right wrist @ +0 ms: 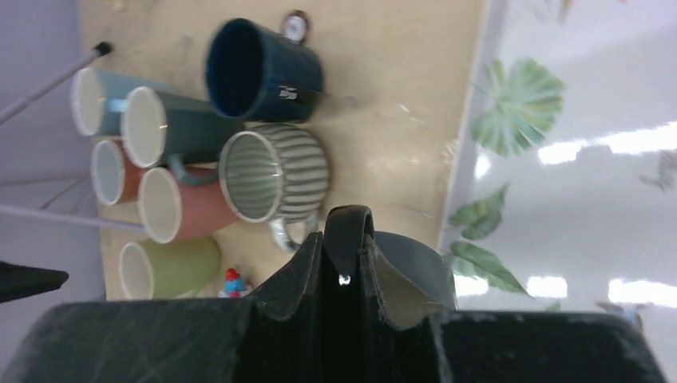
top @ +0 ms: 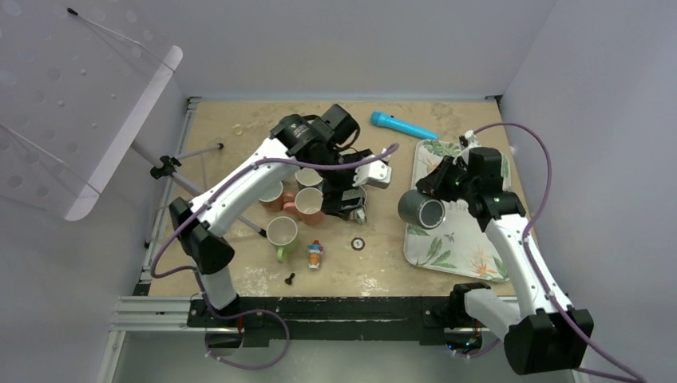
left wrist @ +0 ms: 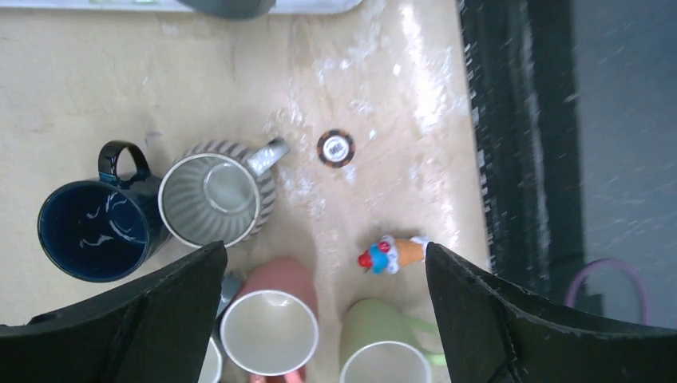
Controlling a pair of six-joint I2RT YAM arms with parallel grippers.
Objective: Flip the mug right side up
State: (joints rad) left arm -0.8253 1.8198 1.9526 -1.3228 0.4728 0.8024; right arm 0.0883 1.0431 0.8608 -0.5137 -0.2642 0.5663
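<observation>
Far left, top view: tan, gritty tabletop (top: 239, 271), pale scuffs across it.

Your left gripper (left wrist: 323, 251) hangs over the mug cluster with its black fingers (left wrist: 160, 311) spread wide and nothing between them.

Beneath it, from the left wrist camera:
- glossy dark blue mug (left wrist: 92, 227), upright, loop handle
- ribbed grey-and-cream striped mug (left wrist: 215, 199), touching the blue one
- matte pink mug (left wrist: 271, 327)
- pale green mug (left wrist: 383, 351), cut off by the frame's lower edge

More mugs lie behind the pink one, but the arm hides most of them in the top view.

Small items near the cluster:
- an ice-cream-cone toy (left wrist: 391, 253)
- a round brown-rimmed disc (left wrist: 335, 148) (markings too small to read)
- a tiny black piece (top: 290, 278), shape unclear

Further right and far back lies a smooth blue cylinder (top: 401, 125).

The task's thing, the grey mug (top: 423, 209), has smooth, dull walls. It is tipped on its side at the left rim of the tray (top: 459, 239), mouth toward the near edge. You cannot tell whether it touches the tray.

Your right gripper (right wrist: 343, 247) is clamped on the mug's black handle (right wrist: 348, 227); its fingers hide most of the mug body from the wrist camera.

The tray is glossy white with a green leaf print.
</observation>
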